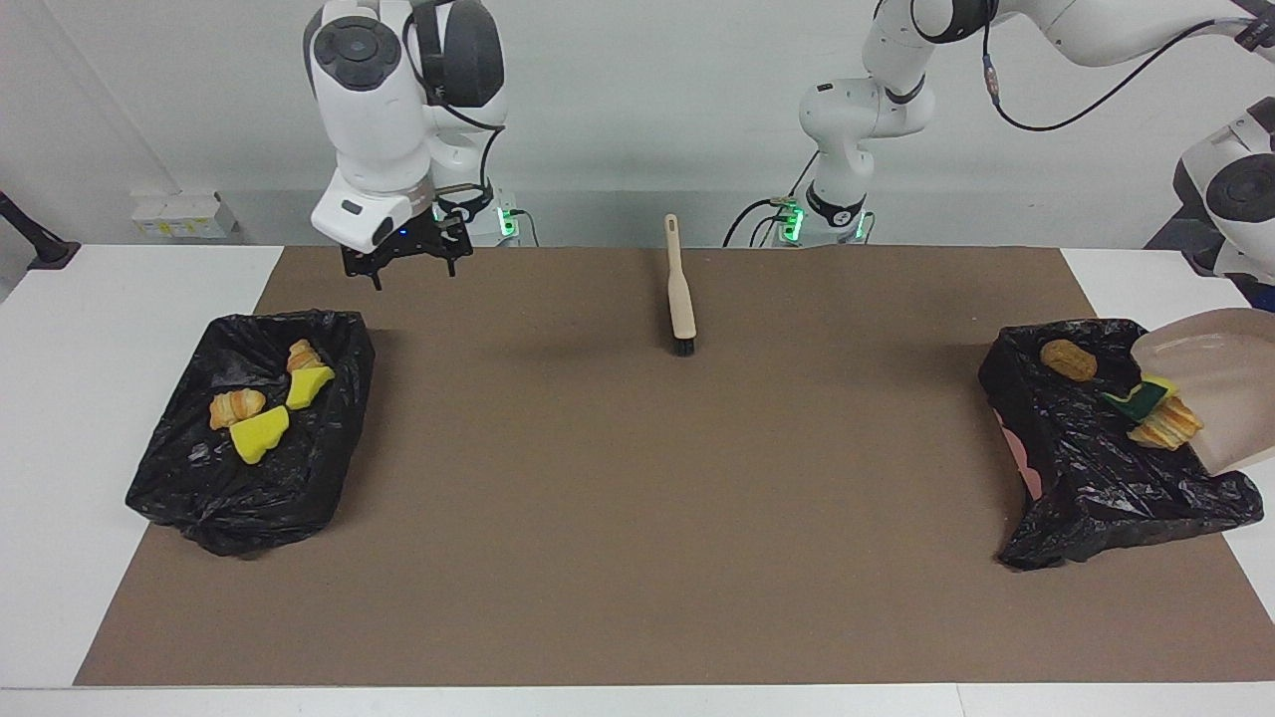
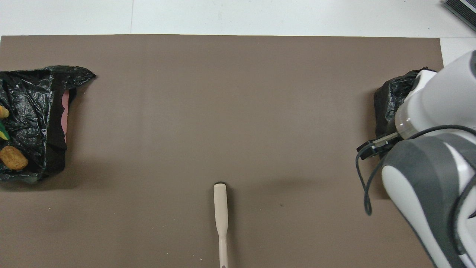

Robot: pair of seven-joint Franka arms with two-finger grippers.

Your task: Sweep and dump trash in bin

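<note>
The right gripper hangs in the upper left of the facing view with fingers spread, holding nothing. The left gripper is closed on the dustpan, out of frame. At the right edge one tilted dustpan is over a black bin holding three trash scraps. The other bin, at the left, holds four scraps. One brush lies at upper centre.

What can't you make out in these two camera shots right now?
- Left gripper: out of both views; the facing view's edge cuts off the dustpan where it would be held.
- Bin at the right arm's end: in the overhead view the right arm covers its trash.
- Bin at the left arm's end: the overhead view's edge cuts it, so only part of its trash shows.
</note>
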